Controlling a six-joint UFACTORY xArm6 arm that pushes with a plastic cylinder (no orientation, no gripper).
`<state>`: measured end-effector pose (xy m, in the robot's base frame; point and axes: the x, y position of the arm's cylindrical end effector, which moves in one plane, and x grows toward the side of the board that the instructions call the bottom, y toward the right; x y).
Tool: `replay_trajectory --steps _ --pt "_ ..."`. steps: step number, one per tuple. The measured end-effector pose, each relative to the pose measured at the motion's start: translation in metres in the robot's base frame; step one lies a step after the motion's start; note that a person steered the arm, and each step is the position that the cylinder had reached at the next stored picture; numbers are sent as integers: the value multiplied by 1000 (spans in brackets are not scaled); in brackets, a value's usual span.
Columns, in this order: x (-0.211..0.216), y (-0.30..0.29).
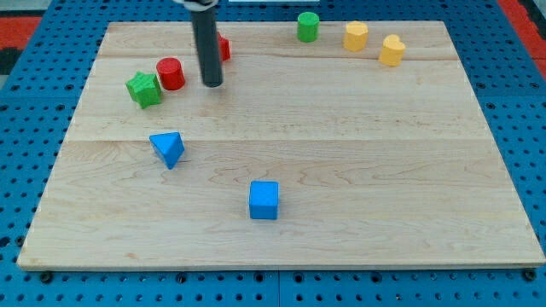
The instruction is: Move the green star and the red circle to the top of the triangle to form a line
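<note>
Rod in dark metal stood over the pale wooden board (281, 153), and my tip (212, 84) rested on the wood at the view's right of the red cylinder block (171, 73), near it but not touching. There was no pincer on this arm, only the straight rod, so nothing was held and there was no opening to report.

Taking the red cylinder block as the landmark: the green star-shaped block (144, 89) lay just beside it, toward the view's left and slightly lower, so close that I could not tell whether the two touched. The blue triangular block (168, 147) sat below the red cylinder, toward the view's bottom, apart from it, with the star and the cylinder both above it. A second red block (224, 47), its shape mostly hidden behind the rod, showed up and to the view's right of the cylinder. The blue cube block (264, 199) lay well apart, down and to the view's right. Far to the view's right and nearer the top edge stood a green cylinder block (308, 26), then a yellow angular block (356, 36), then a yellow heart-like block (392, 50).
</note>
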<state>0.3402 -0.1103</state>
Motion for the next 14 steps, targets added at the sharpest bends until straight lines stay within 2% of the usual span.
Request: replay_trajectory --steps 2,4,6,9,10,11,12,13,14 --pt "-15 -94" --pt "-21 2" --pt "-71 15" --pt "39 -41" --pt "59 -82" --pt "61 -186" --pt "14 -189" --pt "-5 -144" --pt "9 -83"
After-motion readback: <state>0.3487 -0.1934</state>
